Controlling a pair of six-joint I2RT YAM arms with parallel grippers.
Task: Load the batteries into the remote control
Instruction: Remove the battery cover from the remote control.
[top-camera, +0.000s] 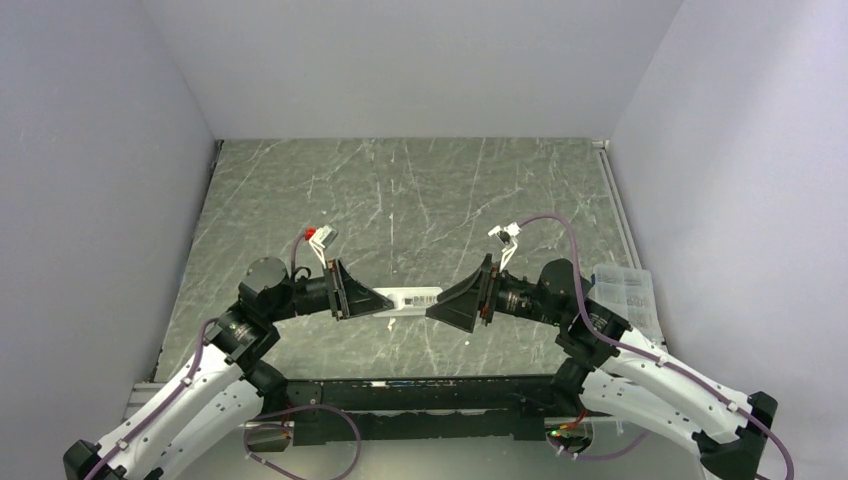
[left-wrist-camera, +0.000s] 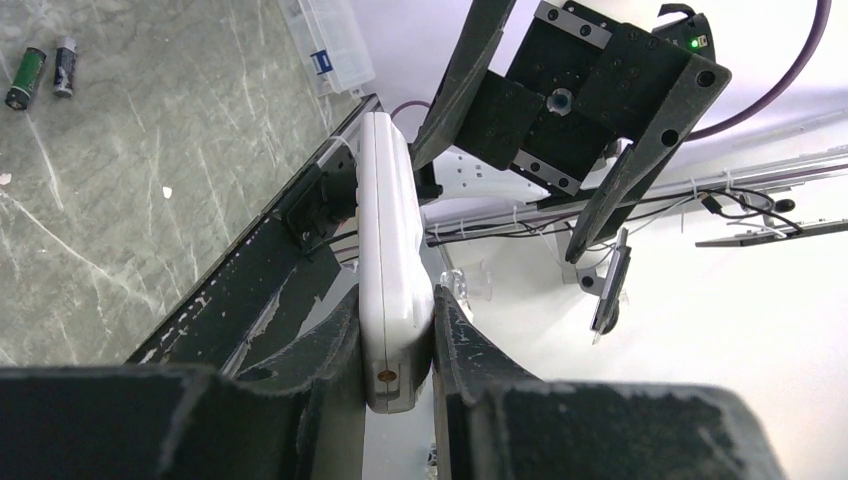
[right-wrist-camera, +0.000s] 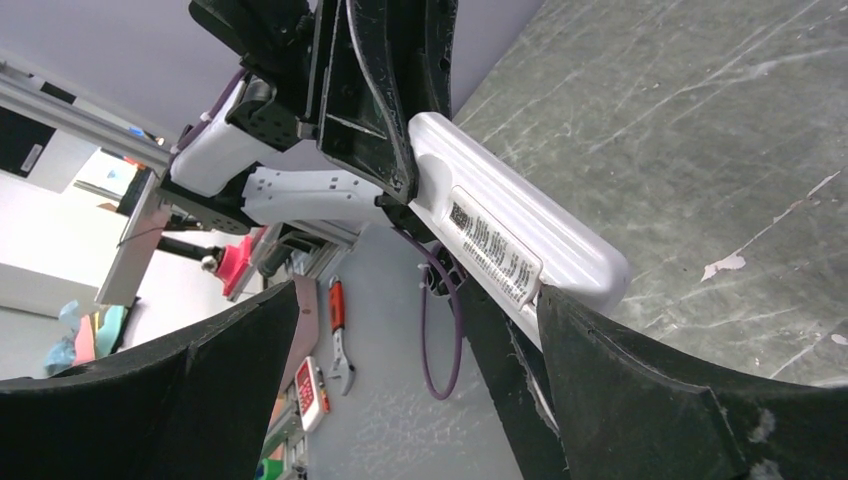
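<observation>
My left gripper (top-camera: 386, 301) is clamped tight on one end of the remote control (top-camera: 418, 296), a slim, smooth white plastic bar with rounded edges, held above the grey marbled table (top-camera: 420, 190). My right gripper (top-camera: 433, 307) stands wide open around the bar's other end. The batteries (left-wrist-camera: 26, 78), two small dark cylinders, lie on the table, well apart from both grippers.

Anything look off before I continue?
Nothing damaged or spilled. The remote control is clamped in the left end effector, the open right end effector at its free end; both batteries lie loose on the table.
</observation>
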